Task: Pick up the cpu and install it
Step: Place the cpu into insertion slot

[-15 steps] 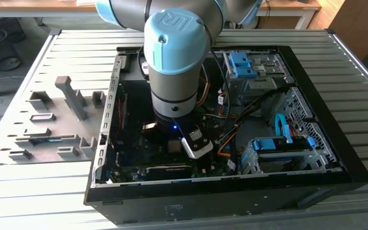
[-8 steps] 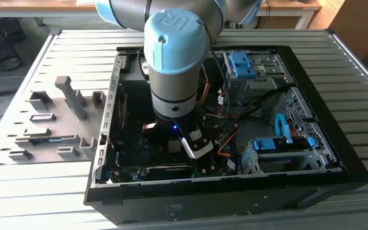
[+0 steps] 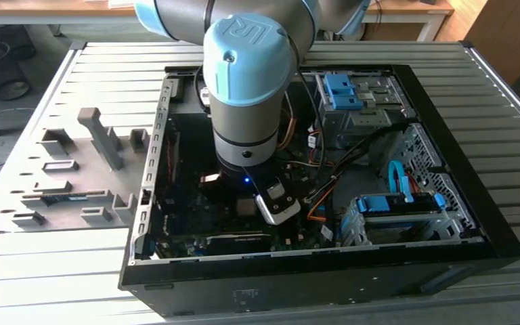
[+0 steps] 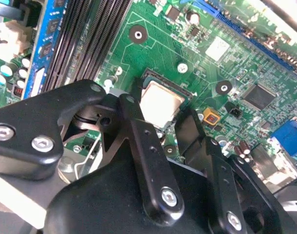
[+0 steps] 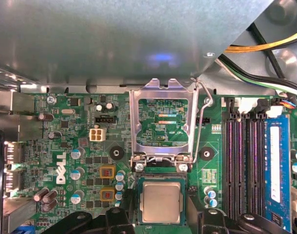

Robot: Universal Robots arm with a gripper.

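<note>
The cpu [image 5: 160, 202], a small square chip with a dull silvery face, lies level at the motherboard's socket [image 4: 168, 83], just below the raised metal load plate [image 5: 160, 122]. My gripper [image 5: 161, 217] is part open over the cpu, with one black finger [image 4: 126, 105] beside each of two opposite edges. In the second wrist view the cpu [image 4: 158, 102] shows between the gripper's [image 4: 158, 111] black links. Whether the chip rests fully in the socket I cannot tell. In the exterior view the arm [image 3: 246, 101] reaches straight down into the open computer case [image 3: 477, 223].
Memory slots [image 5: 243, 151] and a blue memory stick [image 5: 275, 165] run beside the socket. Yellow and black cables [image 5: 265, 46] hang near the case wall. A grey fixture plate [image 3: 79, 169] with blocks lies at the exterior view's left of the case. Blue drive bays [image 3: 395, 203] fill the case's other side.
</note>
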